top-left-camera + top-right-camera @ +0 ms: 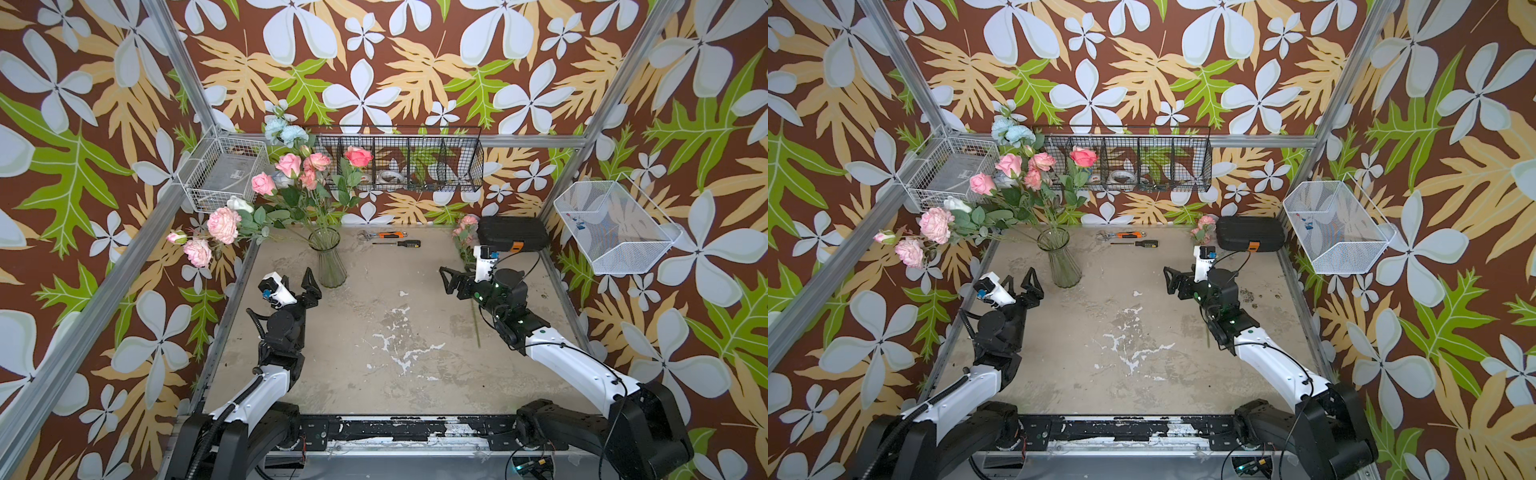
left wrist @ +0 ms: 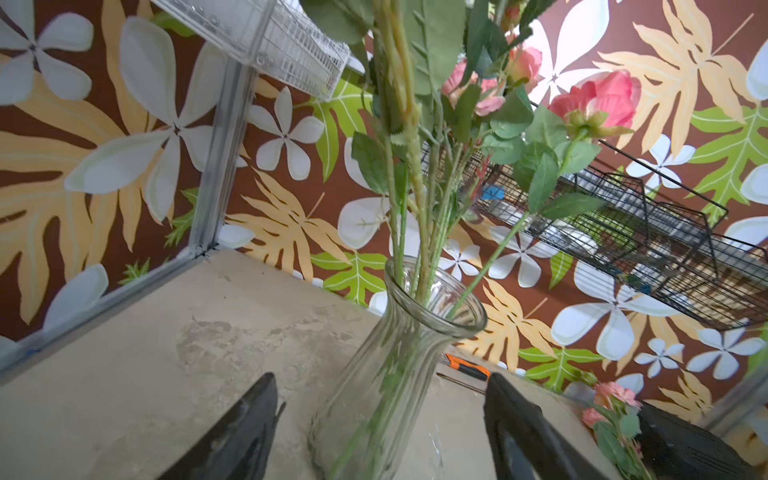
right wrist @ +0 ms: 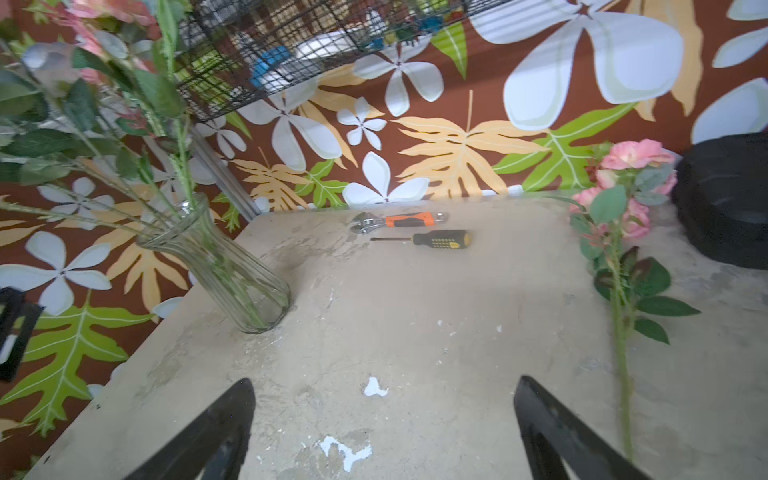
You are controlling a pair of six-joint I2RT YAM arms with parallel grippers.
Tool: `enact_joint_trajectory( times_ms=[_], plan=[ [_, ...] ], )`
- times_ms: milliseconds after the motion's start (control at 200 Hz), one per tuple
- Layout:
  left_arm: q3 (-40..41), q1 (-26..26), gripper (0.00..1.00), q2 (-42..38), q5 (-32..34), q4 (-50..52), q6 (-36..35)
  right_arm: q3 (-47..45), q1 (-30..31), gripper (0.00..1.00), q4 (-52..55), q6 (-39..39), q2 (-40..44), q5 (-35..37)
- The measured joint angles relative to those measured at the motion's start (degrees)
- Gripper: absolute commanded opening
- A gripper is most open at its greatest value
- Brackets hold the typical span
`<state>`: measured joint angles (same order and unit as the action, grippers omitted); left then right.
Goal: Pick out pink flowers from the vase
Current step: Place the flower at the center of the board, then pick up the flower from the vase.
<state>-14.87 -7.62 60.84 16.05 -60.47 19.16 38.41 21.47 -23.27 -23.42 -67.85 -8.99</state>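
While most pink flowers [image 1: 289, 164] stand in the vase [image 1: 331, 266], 1 pink spray [image 3: 631, 154] lies on the surface [image 1: 374, 332]; left claw [image 1: 1020, 279] and right claw [image 3: 385, 382] spread, empty.

The left arm [image 1: 266, 386] is bent at the elbow and stretched forward. The left end effector [image 1: 1020, 280] is pointed toward the back, and its jaws are spread wide apart. The right arm [image 1: 573, 361] is stretched forward and turned inward at the wrist. The right end effector [image 1: 444, 281] is pointed sideways toward the left arm, and its jaws are spread wide apart too.
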Motion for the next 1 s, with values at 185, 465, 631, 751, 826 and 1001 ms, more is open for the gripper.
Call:
enact_joint_trajectory(
  times_ms=[185, 465, 631, 751, 826, 1001],
  plan=[
    [-4.8, 1.5, 0.82, 7.6, -1.5, -9.3, -3.2, -1.3, 0.8, 0.96, -2.9, 1.0, 1.9, -0.1],
    [-12.2, 4.2, 0.81, 17.9, -4.5, -15.7, -5.7, -1.6, 1.8, 0.96, -3.7, 1.6, 3.6, -1.2],
    [-16.2, 5.0, 0.76, 23.2, -6.0, -18.7, -7.1, -1.3, 2.1, 0.96, -3.8, 1.6, 4.0, -1.5],
    [-18.1, 5.6, 0.73, 26.8, -6.7, -21.1, -7.3, -1.0, 2.1, 0.96, -3.8, 1.8, 4.2, -1.6],
    [-19.9, 6.0, 0.68, 28.4, -7.3, -21.3, -7.3, -0.9, 2.1, 0.96, -3.8, 1.8, 4.2, -1.7],
    [-22.0, 7.2, 0.47, 31.4, -7.7, -22.4, -7.4, -0.6, 2.1, 0.96, -3.8, 1.8, 4.8, -2.8]
  ],
)
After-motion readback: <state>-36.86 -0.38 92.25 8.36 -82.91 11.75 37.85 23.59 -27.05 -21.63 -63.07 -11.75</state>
